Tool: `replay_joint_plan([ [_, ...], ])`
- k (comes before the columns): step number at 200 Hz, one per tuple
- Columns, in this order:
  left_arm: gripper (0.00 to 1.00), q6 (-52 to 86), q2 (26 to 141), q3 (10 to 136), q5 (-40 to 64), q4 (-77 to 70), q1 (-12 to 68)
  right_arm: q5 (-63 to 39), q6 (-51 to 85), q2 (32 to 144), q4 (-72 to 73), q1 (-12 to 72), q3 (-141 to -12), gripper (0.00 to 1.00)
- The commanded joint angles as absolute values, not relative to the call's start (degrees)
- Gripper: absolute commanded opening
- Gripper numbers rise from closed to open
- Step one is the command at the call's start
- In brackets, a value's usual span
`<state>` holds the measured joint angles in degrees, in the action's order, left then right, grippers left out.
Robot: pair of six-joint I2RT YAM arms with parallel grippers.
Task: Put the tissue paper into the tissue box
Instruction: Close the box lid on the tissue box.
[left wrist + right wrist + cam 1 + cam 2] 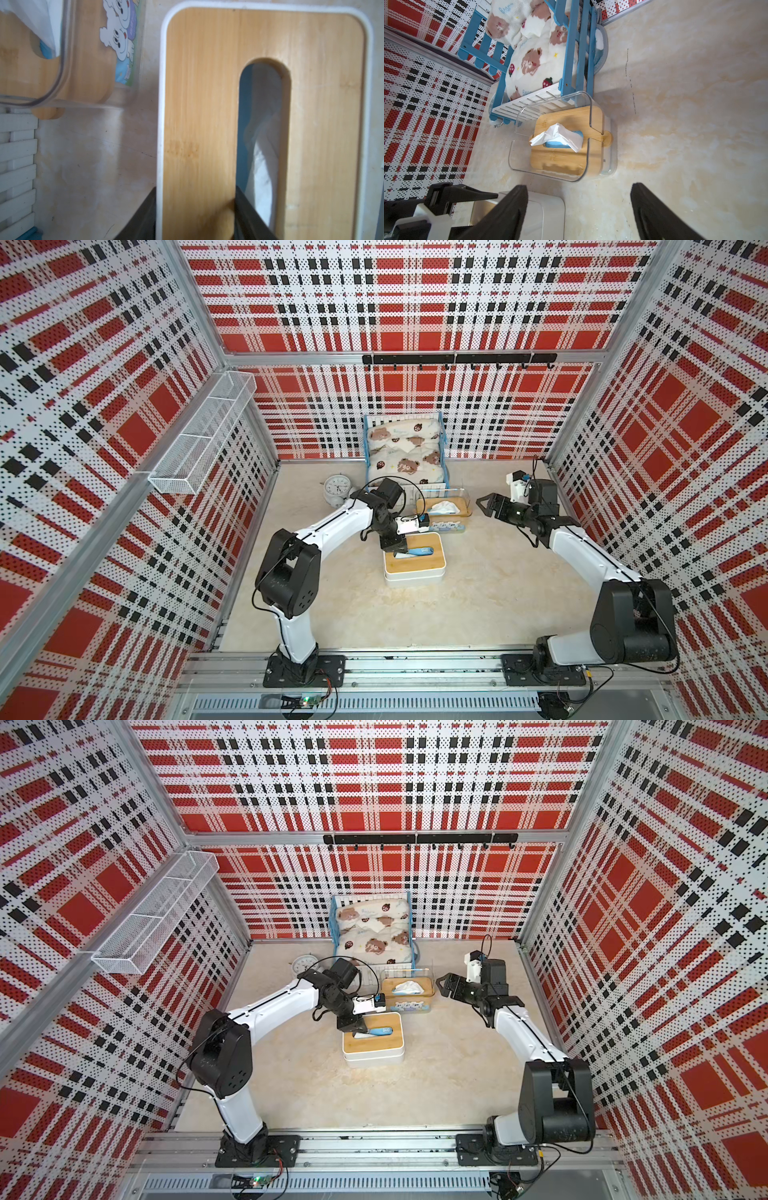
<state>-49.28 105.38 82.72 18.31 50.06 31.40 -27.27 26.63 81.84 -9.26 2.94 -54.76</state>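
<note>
Your left gripper looks clamped across the white tissue box. One finger is down in the slot of the bamboo lid and the other is outside the white wall, and both seem to be in contact. The tissue paper sits inside that box, right beside the slot finger. Blue wrap and a white sheet show through the slot, with nothing pulled up. Your right gripper is wide apart and empty. The clear tissue box is just ahead of its fingers, with a tissue poking out of it.

Risks:
- **Lifting while clamped:** the lid, or the whole box, likely comes up with the hand.
- **Opening too little before you pull out:** the slot finger may snag the sheet or wrap and bunch or tear it.
- **Pushing deeper:** you crush the pack under that finger.
- **Swinging the right hand forward without care:** it knocks the clear box.
</note>
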Motion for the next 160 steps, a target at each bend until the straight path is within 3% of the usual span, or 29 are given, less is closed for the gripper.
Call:
replay_joint_plan([
  [1,0.39,-46.9,107.4,83.8,13.8,50.9,32.2,-26.5,26.6,80.2,-9.8,3.5,-54.6,0.85],
  [40,0.58,-45.0,104.2,83.8,17.7,49.9,32.6,-26.4,26.6,80.0,-10.1,4.6,-54.7,0.85],
  [93,0.90,-42.6,101.8,83.8,18.9,48.5,32.2,-24.6,25.1,79.2,-14.3,10.3,-55.2,0.86],
  [130,0.94,-36.4,98.0,83.8,18.6,44.8,31.5,-25.7,23.9,79.8,-17.8,15.8,-54.8,0.85],
  [160,0.90,-20.0,91.3,78.1,14.7,34.5,31.0,-28.4,23.4,81.3,-20.0,20.7,-53.9,0.71],
])
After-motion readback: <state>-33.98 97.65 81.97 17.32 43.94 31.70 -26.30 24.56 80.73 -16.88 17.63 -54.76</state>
